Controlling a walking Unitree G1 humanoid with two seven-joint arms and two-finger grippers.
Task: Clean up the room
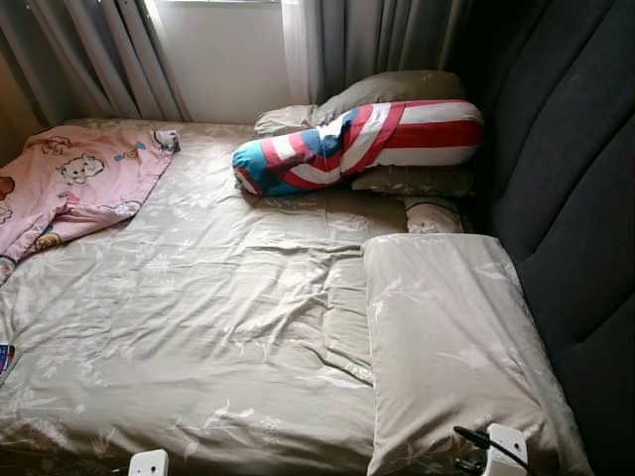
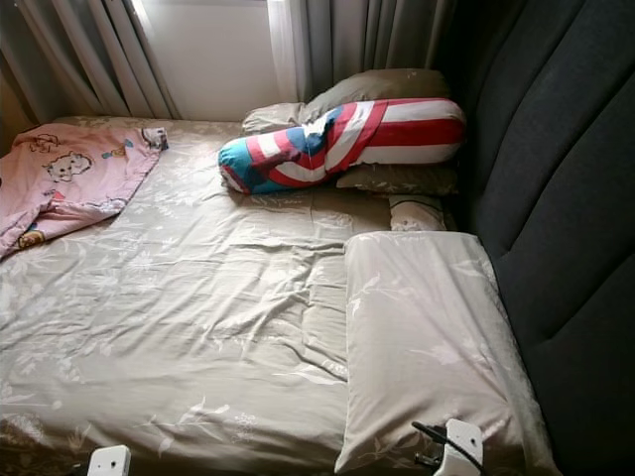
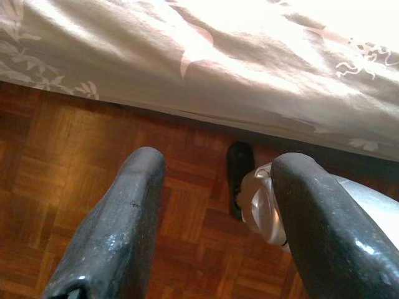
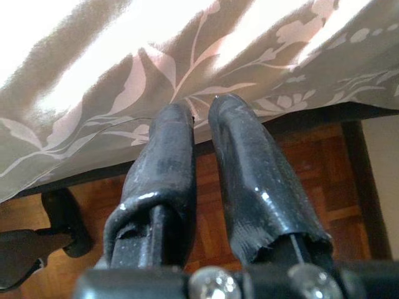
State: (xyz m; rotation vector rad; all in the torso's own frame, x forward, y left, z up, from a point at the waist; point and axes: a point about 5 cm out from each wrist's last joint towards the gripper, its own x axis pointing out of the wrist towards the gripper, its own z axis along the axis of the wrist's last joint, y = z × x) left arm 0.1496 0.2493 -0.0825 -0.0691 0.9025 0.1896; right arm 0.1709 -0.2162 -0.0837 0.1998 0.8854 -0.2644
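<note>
Your left gripper (image 3: 212, 205) hangs open and empty over the parquet floor (image 3: 56, 156); your right gripper (image 4: 199, 143) is closed, empty, by the bed (image 1: 218, 317). The pink pyjama (image 1: 79, 183) lies at its far-left corner.

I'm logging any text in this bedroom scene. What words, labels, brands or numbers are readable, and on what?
None can be read.
Pink pajamas: cartoon animal prints, any lettering too small to tell.
Striped bolster: red, white and blue pattern, no words.
Bedsheet: leaf print, no text.

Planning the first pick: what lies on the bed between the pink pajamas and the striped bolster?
Just wrinkled beige sheet between the pink pajamas and the striped bolster, per the left eye view.
</note>
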